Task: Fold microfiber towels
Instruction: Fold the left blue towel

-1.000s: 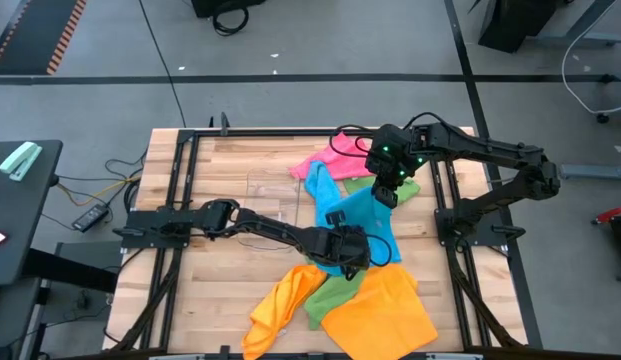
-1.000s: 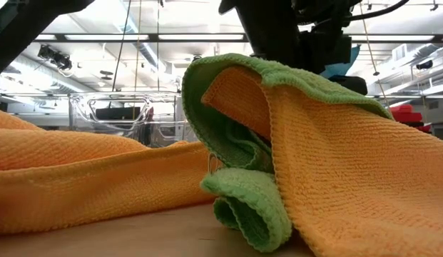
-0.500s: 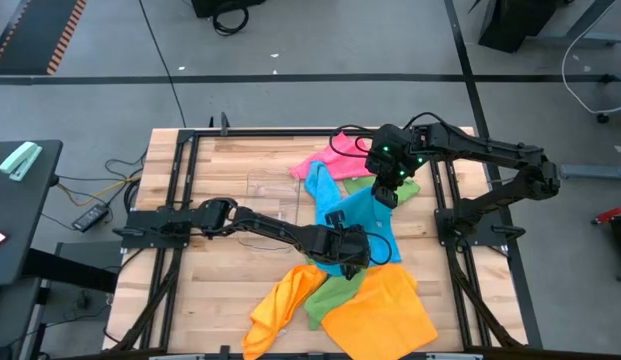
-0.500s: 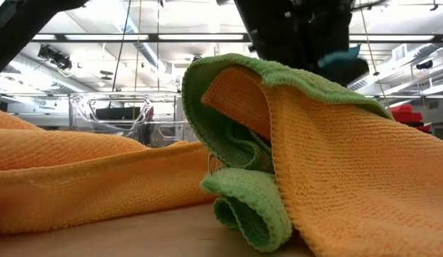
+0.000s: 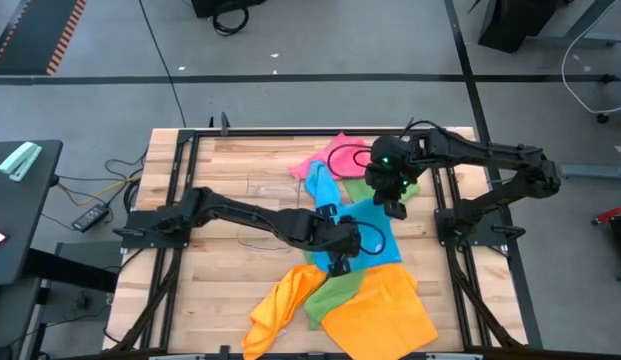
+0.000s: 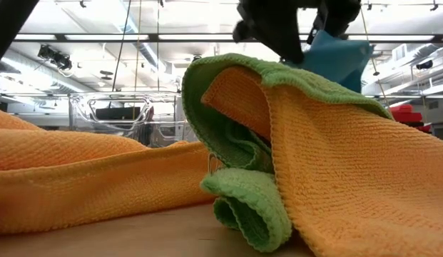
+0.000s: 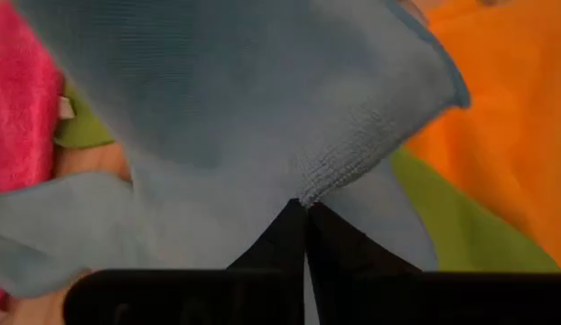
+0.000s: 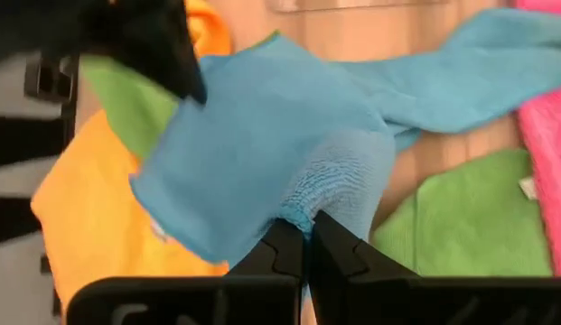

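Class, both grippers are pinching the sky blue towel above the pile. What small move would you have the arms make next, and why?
Probably lift and draw the two grippers apart. The left gripper and right gripper are each shut on an edge of the sky blue towel, which sags bunched between them over the orange towel and green towel. Spreading it should flatten it for folding.

We see the left gripper (image 7: 305, 209) pinched shut on an edge of the sky-blue microfiber towel (image 7: 235, 108); pink (image 7: 23, 99), green (image 7: 452, 230) and orange (image 7: 506, 117) microfiber cloths lie beneath.
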Tool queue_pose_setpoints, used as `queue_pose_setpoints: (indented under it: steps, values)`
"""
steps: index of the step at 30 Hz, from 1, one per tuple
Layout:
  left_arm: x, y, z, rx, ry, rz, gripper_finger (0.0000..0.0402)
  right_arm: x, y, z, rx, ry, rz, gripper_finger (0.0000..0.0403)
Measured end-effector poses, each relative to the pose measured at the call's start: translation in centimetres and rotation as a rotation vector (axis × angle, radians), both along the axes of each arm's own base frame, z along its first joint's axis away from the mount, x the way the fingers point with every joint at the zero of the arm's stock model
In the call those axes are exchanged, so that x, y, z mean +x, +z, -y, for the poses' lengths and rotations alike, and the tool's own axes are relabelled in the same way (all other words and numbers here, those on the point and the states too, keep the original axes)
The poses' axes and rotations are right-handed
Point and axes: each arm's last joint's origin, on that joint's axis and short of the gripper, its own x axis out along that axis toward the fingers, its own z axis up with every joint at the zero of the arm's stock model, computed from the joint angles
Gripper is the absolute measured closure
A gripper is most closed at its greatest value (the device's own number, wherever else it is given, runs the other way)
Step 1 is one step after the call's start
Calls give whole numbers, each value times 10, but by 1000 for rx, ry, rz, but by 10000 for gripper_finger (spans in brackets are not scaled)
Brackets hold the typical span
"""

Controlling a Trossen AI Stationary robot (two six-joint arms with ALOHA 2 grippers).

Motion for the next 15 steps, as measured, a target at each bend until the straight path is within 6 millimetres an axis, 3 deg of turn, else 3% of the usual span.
queue_pose_setpoints:
  steps: [7, 15]
  values:
    - [-17, 6, -6, 33, -31, -128, 378, -1, -2, -18, -213, 120, -32, 391]
    - [-20, 0, -28, 84, 28, -219, 394, 0, -4, -18, -407, 141, -51, 391]
